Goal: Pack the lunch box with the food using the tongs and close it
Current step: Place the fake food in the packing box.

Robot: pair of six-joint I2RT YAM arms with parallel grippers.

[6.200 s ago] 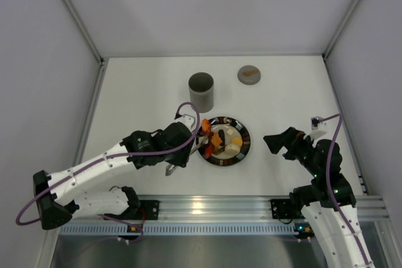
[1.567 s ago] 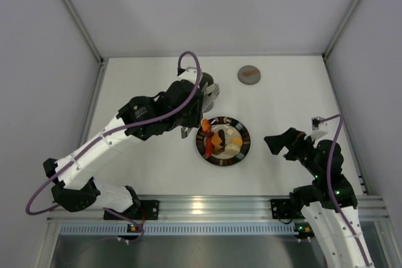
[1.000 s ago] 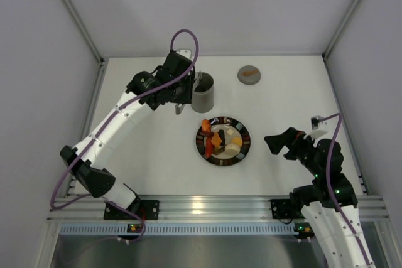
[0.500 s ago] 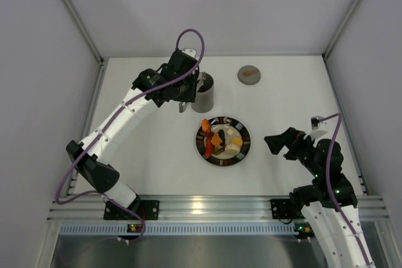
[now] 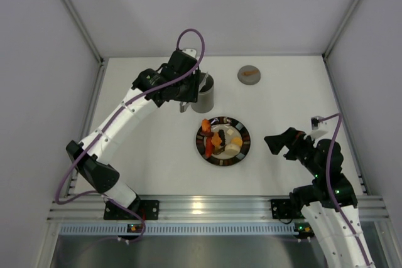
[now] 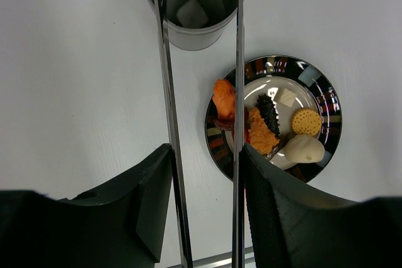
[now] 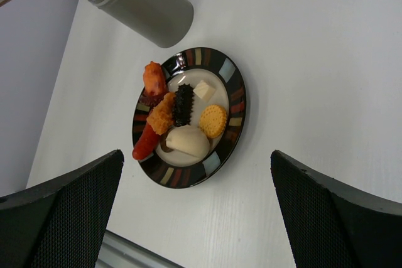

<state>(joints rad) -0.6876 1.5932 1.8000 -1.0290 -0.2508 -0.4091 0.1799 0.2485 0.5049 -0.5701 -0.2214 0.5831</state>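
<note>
1. Left hand (image 6: 206, 152): clamped on the tongs (image 6: 167, 80), one finger pressed against the outside of each metal arm. I hold it high above the table (image 5: 151, 155), at the back left of the plate.
2. Tongs: both slim arms run forward from my fingers, parted, with nothing between them. The tips reach the mouth of the lunch box (image 6: 195, 38), one at each side of the rim; the wrist view cuts off the very ends.
3. Lunch box: upright, open, standing just behind the plate (image 6: 329, 101) and apart from it. One pale cube (image 6: 191, 12) lies on its bottom.
4. Plate: dark striped rim, holding the rest of the food: an orange piece (image 6: 223, 97), a black piece (image 6: 268, 112), a crumbed orange piece (image 6: 262, 136), a round cracker (image 6: 306, 121), a cream lump (image 6: 303, 149), a small pale square (image 6: 286, 97) and a red piece (image 7: 146, 145).
5. Lid (image 5: 249, 75): flat on the table, to the right of the lunch box and well apart from it.
6. Right hand (image 7: 196, 155): fingers spread wide, holding nothing, hovering to the right of the plate.
</note>
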